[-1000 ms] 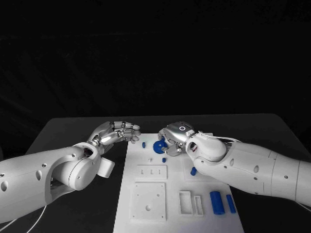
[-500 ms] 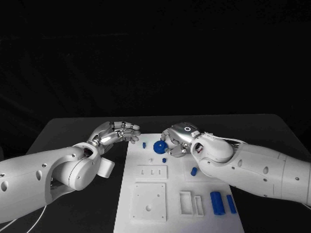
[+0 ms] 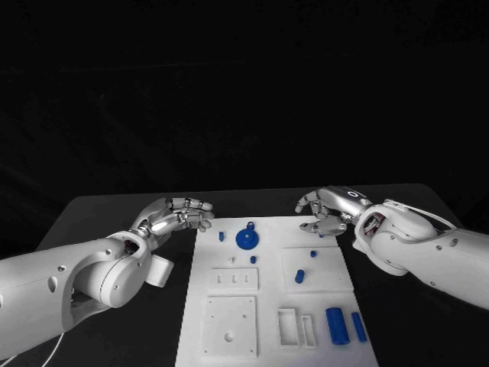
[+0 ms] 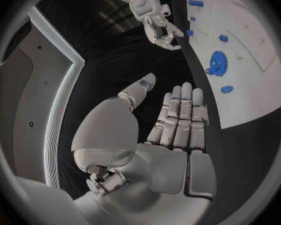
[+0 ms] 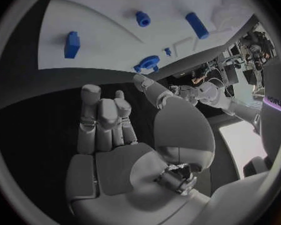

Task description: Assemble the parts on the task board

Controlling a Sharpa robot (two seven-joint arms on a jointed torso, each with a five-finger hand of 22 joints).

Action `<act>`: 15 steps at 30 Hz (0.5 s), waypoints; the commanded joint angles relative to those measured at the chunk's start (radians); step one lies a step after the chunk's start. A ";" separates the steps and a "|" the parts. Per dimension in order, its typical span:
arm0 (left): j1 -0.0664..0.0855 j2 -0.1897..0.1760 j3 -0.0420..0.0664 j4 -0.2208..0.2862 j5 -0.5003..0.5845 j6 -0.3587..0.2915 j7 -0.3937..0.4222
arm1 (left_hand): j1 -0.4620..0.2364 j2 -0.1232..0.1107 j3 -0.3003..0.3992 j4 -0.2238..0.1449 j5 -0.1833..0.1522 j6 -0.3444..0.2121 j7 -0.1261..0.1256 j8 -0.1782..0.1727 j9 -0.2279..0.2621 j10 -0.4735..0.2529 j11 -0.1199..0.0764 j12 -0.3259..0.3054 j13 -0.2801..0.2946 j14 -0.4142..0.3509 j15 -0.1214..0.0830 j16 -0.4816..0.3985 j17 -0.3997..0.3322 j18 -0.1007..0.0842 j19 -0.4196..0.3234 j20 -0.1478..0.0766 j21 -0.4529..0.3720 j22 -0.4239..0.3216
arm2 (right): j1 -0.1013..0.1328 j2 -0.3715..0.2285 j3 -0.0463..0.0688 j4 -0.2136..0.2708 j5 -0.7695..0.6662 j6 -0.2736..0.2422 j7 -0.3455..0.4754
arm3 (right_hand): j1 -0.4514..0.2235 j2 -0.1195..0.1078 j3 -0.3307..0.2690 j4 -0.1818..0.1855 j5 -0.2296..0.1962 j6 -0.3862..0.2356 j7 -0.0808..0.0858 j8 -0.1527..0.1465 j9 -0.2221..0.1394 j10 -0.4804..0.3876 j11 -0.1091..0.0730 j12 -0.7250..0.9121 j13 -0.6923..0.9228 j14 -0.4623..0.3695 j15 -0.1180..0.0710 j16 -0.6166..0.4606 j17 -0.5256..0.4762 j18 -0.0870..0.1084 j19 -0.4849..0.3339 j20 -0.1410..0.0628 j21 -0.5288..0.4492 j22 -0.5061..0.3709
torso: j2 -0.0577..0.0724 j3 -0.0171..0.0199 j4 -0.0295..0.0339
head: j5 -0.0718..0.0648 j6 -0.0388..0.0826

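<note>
The task board [image 3: 269,306] is cut off at the bottom edge; the left hand [image 3: 179,215] and right hand [image 3: 331,208] are held empty, fingers loosely apart, flanking the blue gear [image 3: 247,238]

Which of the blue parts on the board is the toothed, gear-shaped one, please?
The gear, the large round part near the board's far end, between the two hands. Its rim is toothed; the other blue parts are plain pegs or cylinders.

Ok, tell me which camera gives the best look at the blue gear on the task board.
The head view: the blue gear is seen from above, unobstructed, near the far end of the task board. The left wrist view shows it off to the side and bent by the fisheye. The right wrist view shows it edge-on at the board's rim.
</note>
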 commanded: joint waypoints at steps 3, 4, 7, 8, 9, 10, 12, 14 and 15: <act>0.001 0.005 0.001 -0.001 -0.006 0.016 0.013 | -0.002 0.004 0.005 -0.001 0.005 -0.003 0.008 0.004 -0.001 -0.005 0.000 -0.003 0.001 -0.003 0.001 -0.005 -0.001 0.010 -0.004 0.002 -0.003 0.012 | -0.001 -0.034 0.000 -0.055 0.117 0.082 0.128 | -0.002 0.015 -0.026 -0.018 0.013 0.002 0.021 0.005 -0.003 -0.006 0.003 -0.003 0.000 0.000 0.004 -0.008 -0.001 0.048 -0.009 0.001 -0.008 0.018 | -0.002 0.0146 -0.0120 | -0.013 0.005; 0.001 0.005 0.001 -0.001 -0.006 0.017 0.013 | -0.002 0.004 0.005 -0.001 0.005 -0.003 0.008 0.004 -0.001 -0.005 0.000 -0.003 0.001 -0.003 0.001 -0.005 -0.001 0.010 -0.004 0.002 -0.004 0.012 | -0.001 -0.036 0.000 -0.068 0.123 0.090 0.134 | -0.003 0.018 -0.034 -0.024 0.022 0.004 0.021 0.006 -0.003 -0.008 0.004 -0.003 -0.001 0.000 0.004 -0.009 -0.001 0.048 -0.010 0.002 -0.009 0.018 | -0.002 0.0153 -0.0126 | -0.013 0.005; 0.001 0.007 0.001 -0.004 -0.006 0.018 0.013 | -0.001 0.004 0.005 -0.001 0.005 -0.003 0.008 0.004 -0.001 -0.005 0.000 -0.003 0.001 -0.003 0.001 -0.005 -0.001 0.010 -0.004 0.002 -0.004 0.012 | -0.001 -0.039 0.000 -0.096 0.135 0.096 0.146 | -0.004 0.023 -0.053 -0.041 0.040 0.005 0.019 0.006 -0.005 -0.010 0.002 -0.004 -0.001 -0.001 0.003 -0.012 -0.002 0.048 -0.013 0.004 -0.010 0.018 | -0.002 0.0171 -0.0143 | -0.014 0.007; 0.001 0.007 0.001 -0.005 -0.006 0.018 0.013 | -0.001 0.004 0.005 -0.001 0.005 -0.003 0.008 0.004 -0.001 -0.005 0.000 -0.003 0.001 -0.003 0.001 -0.005 -0.001 0.010 -0.004 0.002 -0.004 0.012 | -0.001 -0.039 0.000 -0.105 0.144 0.099 0.149 | -0.005 0.024 -0.057 -0.044 0.043 0.005 0.019 0.006 -0.005 -0.010 0.002 -0.004 -0.002 -0.001 0.002 -0.013 -0.002 0.048 -0.014 0.004 -0.011 0.018 | -0.002 0.0187 -0.0147 | -0.014 0.007; 0.001 0.008 0.001 -0.006 -0.006 0.018 0.013 | -0.001 0.004 0.005 -0.001 0.005 -0.003 0.008 0.004 -0.001 -0.005 0.000 -0.003 0.001 -0.003 0.001 -0.005 -0.001 0.010 -0.004 0.002 -0.004 0.012 | -0.001 -0.039 0.000 -0.113 0.151 0.103 0.152 | -0.006 0.026 -0.063 -0.049 0.048 0.004 0.019 0.006 -0.006 -0.011 0.001 -0.004 -0.002 -0.001 0.002 -0.014 -0.002 0.048 -0.014 0.005 -0.011 0.018 | -0.002 0.0201 -0.0151 | -0.014 0.008; 0.001 0.008 0.001 -0.007 -0.006 0.019 0.013 | -0.001 0.004 0.005 -0.001 0.005 -0.003 0.008 0.004 -0.001 -0.005 0.000 -0.003 0.001 -0.003 0.001 -0.005 -0.001 0.010 -0.004 0.002 -0.004 0.012 | -0.001 -0.039 0.000 -0.119 0.155 0.106 0.154 | -0.007 0.026 -0.067 -0.051 0.049 0.004 0.019 0.006 -0.006 -0.011 0.001 -0.004 -0.002 -0.001 0.002 -0.014 -0.002 0.048 -0.014 0.005 -0.011 0.017 | -0.002 0.0209 -0.0161 | -0.013 0.008; 0.001 0.009 0.001 -0.009 -0.006 0.019 0.013 | -0.001 0.004 0.005 -0.001 0.005 -0.003 0.008 0.004 -0.001 -0.005 0.000 -0.003 0.001 -0.003 0.001 -0.005 -0.001 0.010 -0.004 0.002 -0.004 0.012 | -0.002 -0.039 0.000 -0.129 0.160 0.112 0.160 | -0.010 0.028 -0.077 -0.056 0.053 0.003 0.019 0.005 -0.008 -0.012 0.001 -0.004 -0.002 -0.001 0.002 -0.015 -0.001 0.048 -0.015 0.005 -0.012 0.017 | -0.002 0.0234 -0.0160 | -0.013 0.006; 0.001 0.010 0.001 -0.012 -0.006 0.020 0.013 | -0.001 0.004 0.005 -0.001 0.005 -0.004 0.008 0.004 -0.001 -0.005 0.000 -0.003 0.001 -0.003 0.001 -0.005 -0.001 0.010 -0.004 0.003 -0.004 0.012 | -0.004 -0.038 0.000 -0.140 0.166 0.120 0.163 | -0.011 0.029 -0.085 -0.060 0.057 0.002 0.019 0.005 -0.008 -0.013 0.001 -0.004 -0.003 -0.001 0.002 -0.016 -0.001 0.048 -0.016 0.005 -0.013 0.017 | -0.001 0.0215 -0.0148 | -0.015 0.005; 0.001 0.010 0.001 -0.013 -0.006 0.020 0.013 | -0.001 0.004 0.005 -0.001 0.005 -0.004 0.008 0.004 -0.001 -0.005 0.000 -0.003 0.001 -0.003 0.001 -0.005 -0.001 0.010 -0.004 0.003 -0.004 0.012 | -0.006 -0.037 0.000 -0.145 0.167 0.121 0.164 | -0.012 0.029 -0.088 -0.061 0.058 0.001 0.018 0.004 -0.009 -0.013 0.001 -0.004 -0.003 -0.001 0.002 -0.016 -0.001 0.048 -0.016 0.005 -0.013 0.017 | -0.001 0.0214 -0.0145 | -0.016 0.004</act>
